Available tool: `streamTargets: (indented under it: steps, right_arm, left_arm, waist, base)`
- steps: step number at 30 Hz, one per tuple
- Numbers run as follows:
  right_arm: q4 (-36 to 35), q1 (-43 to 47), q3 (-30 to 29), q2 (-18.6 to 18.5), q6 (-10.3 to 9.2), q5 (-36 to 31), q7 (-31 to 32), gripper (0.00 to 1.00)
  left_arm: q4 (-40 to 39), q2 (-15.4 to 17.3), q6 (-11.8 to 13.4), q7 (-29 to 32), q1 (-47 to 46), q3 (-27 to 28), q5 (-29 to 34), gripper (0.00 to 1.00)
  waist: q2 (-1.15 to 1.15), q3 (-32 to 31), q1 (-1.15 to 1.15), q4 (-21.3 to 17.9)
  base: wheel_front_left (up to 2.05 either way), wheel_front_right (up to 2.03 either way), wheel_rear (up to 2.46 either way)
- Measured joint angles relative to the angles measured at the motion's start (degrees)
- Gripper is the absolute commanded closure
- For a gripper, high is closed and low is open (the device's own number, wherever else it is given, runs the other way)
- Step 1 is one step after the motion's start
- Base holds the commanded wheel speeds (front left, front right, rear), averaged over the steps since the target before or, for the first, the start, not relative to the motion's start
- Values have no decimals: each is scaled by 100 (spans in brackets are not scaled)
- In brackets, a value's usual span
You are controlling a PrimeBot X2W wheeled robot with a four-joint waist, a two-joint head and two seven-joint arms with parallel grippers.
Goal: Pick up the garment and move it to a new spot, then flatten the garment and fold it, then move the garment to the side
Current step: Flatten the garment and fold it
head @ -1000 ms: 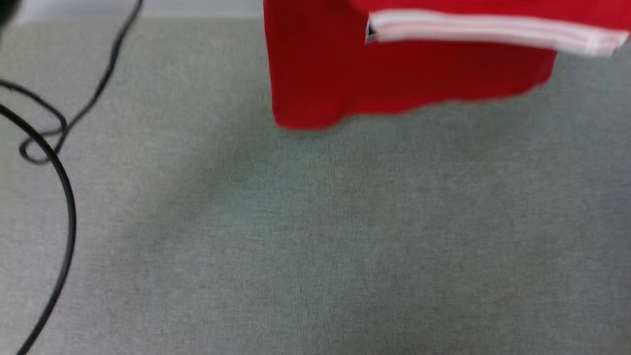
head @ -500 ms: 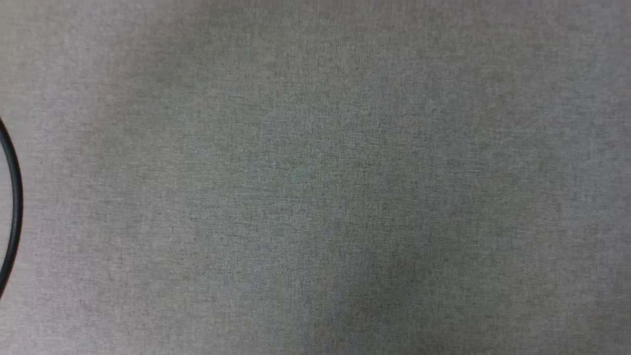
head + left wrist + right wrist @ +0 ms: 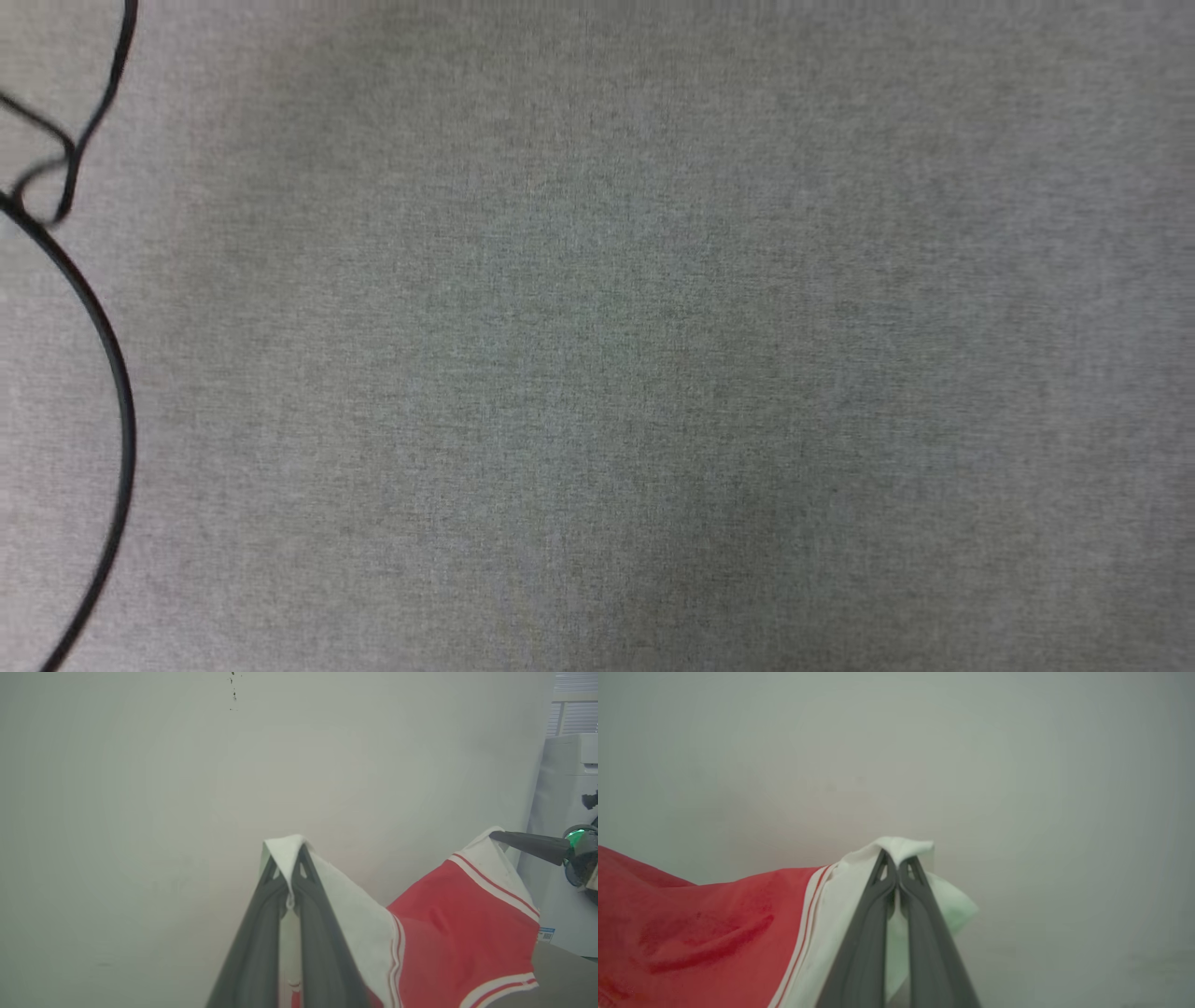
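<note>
- Left gripper [image 3: 290, 861], at the bottom centre of the left wrist view, is pressed together on a white sleeve edge of the garment [image 3: 460, 924]. Little cloth shows past the tips, so a jerk could pull it free.
- Right gripper [image 3: 896, 864], at the bottom centre of the right wrist view, pinches the other white sleeve the same way. Losing 1 of the 2 holds would leave the shirt dangling from 1 corner.
- Garment hangs in the air between the 2 grippers, its red body sagging at the lower right of the left wrist view, in front of a pale wall [image 3: 140, 788].
- Grey surface [image 3: 653, 355] in the head view is the likely landing place. Lowering too fast, or with the grippers too close together, could bunch the hem or fold it under.
- Black cable [image 3: 119, 401] curves along the left edge of the head view. Cloth laid too far that way could snag it.
</note>
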Motion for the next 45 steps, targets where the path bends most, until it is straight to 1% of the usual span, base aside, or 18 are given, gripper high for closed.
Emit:
streamTargets:
  steps: [2,6,11,16,21,26,29,37,40,45]
  right_arm:
    - [11,359,91,9,0,119,-167,100]
    - [-60,1146,270,-53,0,269,-437,100]
    - [-352,2320,343,-147,0,413,-669,100]
    - [-658,3475,274,-156,0,491,-722,100]
    - [-879,4624,118,-125,0,404,-647,100]
    - [-1170,5681,-140,-24,0,338,-458,100]
    - [-1336,6248,-374,63,0,280,-330,100]
    - [-1730,7742,-950,339,0,30,99,100]
    - [-1825,8200,-1147,458,0,-31,226,100]
    - [-1992,8911,-1356,660,0,-153,425,100]
  left_arm:
    - [-60,94,9,-94,382,5,-35,100]
    - [-296,255,130,-203,1285,-43,-53,100]
    - [-786,435,416,-287,2551,90,-156,100]
    - [-1376,605,747,-294,3996,461,-168,100]
    - [-1909,568,995,-302,5523,944,-77,100]
    - [-2181,421,1140,-303,6825,1325,4,100]
    - [-2237,343,1146,-303,7510,1413,23,100]
    - [-2164,185,1193,-304,8725,1599,-2,100]
    - [-2092,149,1195,-304,9095,1618,-18,100]
    - [-1962,-13,1220,-310,9628,1750,-125,100]
  waist:
    - [0,-137,0,-23]
    - [0,-462,0,-57]
    - [0,-904,-1,-87]
    - [0,-1337,-2,-131]
    - [0,-1741,-2,-165]
    - [0,-2120,-2,-180]
    - [0,-2319,-3,-180]
    - [0,-2730,-3,-101]
    - [0,-2833,-3,-70]
    - [0,-2984,-2,-50]
  base:
    - [0,0,0]
    - [0,0,0]
    - [0,0,0]
    - [0,0,0]
    - [0,0,0]
    - [0,0,0]
    - [0,0,0]
    - [0,0,0]
    - [0,0,0]
    - [0,0,0]
